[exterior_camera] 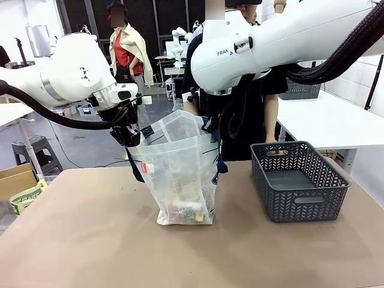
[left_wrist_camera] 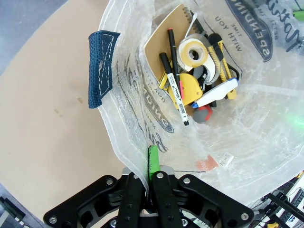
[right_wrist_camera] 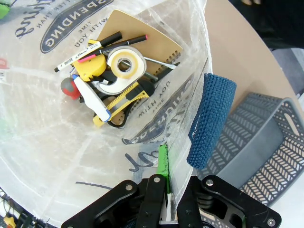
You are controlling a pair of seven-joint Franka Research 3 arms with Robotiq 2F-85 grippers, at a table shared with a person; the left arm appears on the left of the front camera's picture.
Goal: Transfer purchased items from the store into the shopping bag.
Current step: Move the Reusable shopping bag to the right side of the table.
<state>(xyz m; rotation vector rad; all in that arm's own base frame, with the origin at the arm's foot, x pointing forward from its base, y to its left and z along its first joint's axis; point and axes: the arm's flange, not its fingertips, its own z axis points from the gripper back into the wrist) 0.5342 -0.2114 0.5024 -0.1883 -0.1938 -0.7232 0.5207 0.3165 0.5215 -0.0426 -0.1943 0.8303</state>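
Note:
The shopping bag (exterior_camera: 180,174) stands upright mid-table, translucent white with navy handles (left_wrist_camera: 100,66) and dark lettering. My left gripper (left_wrist_camera: 149,164) is shut on the bag's left rim, and its green pad (left_wrist_camera: 153,161) presses the plastic. My right gripper (right_wrist_camera: 164,166) is shut on the opposite rim beside the other navy handle (right_wrist_camera: 211,118). The two hold the mouth spread wide. At the bag's bottom lie the purchased items (left_wrist_camera: 194,71): a tan spiral notebook (right_wrist_camera: 156,42), a tape roll (right_wrist_camera: 124,64), markers, a yellow cutter and other small pieces.
A dark grey lattice basket (exterior_camera: 297,183), with nothing in it, sits right of the bag. A person (exterior_camera: 240,108) stands at the far edge behind the bag. A white table (exterior_camera: 330,120) lies at the back right. A cardboard box (exterior_camera: 18,180) is off the left edge.

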